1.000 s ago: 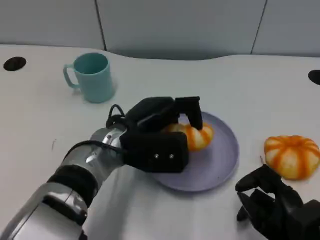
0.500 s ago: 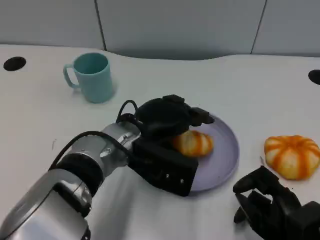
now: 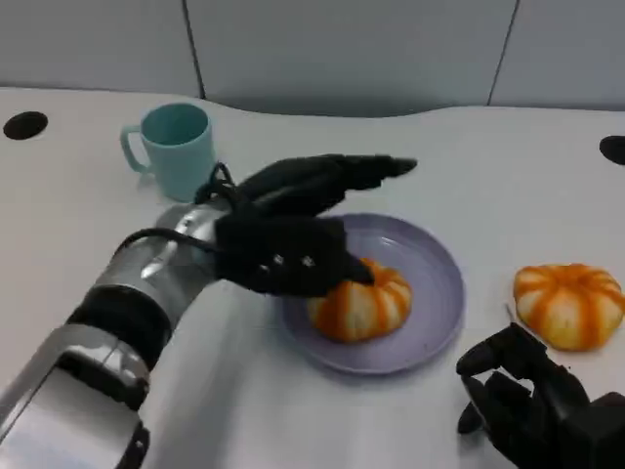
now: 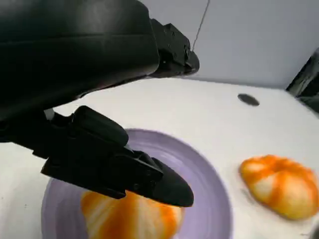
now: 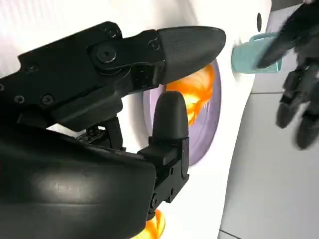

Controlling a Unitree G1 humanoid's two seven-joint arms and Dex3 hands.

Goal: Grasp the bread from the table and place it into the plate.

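An orange-striped bread (image 3: 363,305) lies on the purple plate (image 3: 437,277), toward its near left side. My left hand (image 3: 293,234) hovers over the plate's left half with its fingers spread apart and holds nothing. Its thumb hangs just above the bread (image 4: 127,219) and its other fingers reach out higher over the plate (image 4: 202,172). A second orange-striped bread (image 3: 568,305) sits on the table to the right of the plate. My right hand (image 3: 532,410) rests low at the near right, holding nothing, just in front of that second bread.
A teal mug (image 3: 174,149) stands at the back left, behind my left forearm. Dark round holes (image 3: 24,124) mark the table at the far left and far right edges. A grey wall panel runs along the back of the table.
My left hand has let go of the bread, opened its fingers and risen higher above the plate. The bread now lies free on the plate. My right hand has stayed put.
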